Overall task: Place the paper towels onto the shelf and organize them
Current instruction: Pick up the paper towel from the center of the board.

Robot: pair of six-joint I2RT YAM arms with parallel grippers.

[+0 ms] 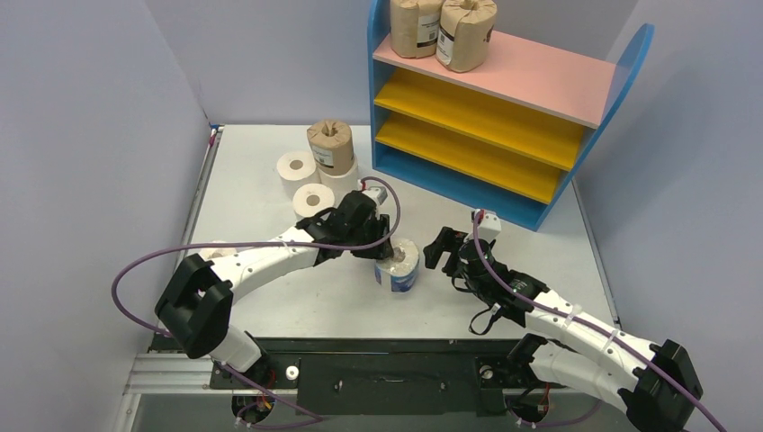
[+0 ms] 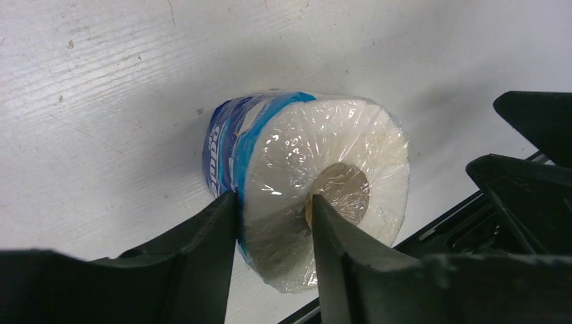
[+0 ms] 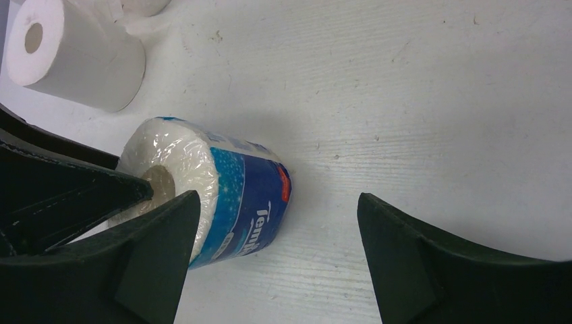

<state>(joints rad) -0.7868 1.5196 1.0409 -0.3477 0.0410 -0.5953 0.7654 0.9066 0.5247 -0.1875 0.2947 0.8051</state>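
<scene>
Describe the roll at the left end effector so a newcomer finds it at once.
From the blue shelf, come forward to the middle of the table. One upright roll stands alone there, the left end effector pinching its wall; unlike the white rolls and brown roll behind it, its wrap is blue-and-white.

From high above and behind the arm bases, top external: looking down and forward over the whole table (image 1: pixel 261 162), far off, with the shelf (image 1: pixel 540 76) at upper right. From the left wrist: very near, pointing down onto the blue-and-white wrapped roll (image 2: pixel 324 175), mid-frame. From the right wrist: near too, facing the same roll from its other side, at lower left. Shared by all three: that roll; by top and right wrist also the plain white rolls (image 3: pixel 74 54).
</scene>
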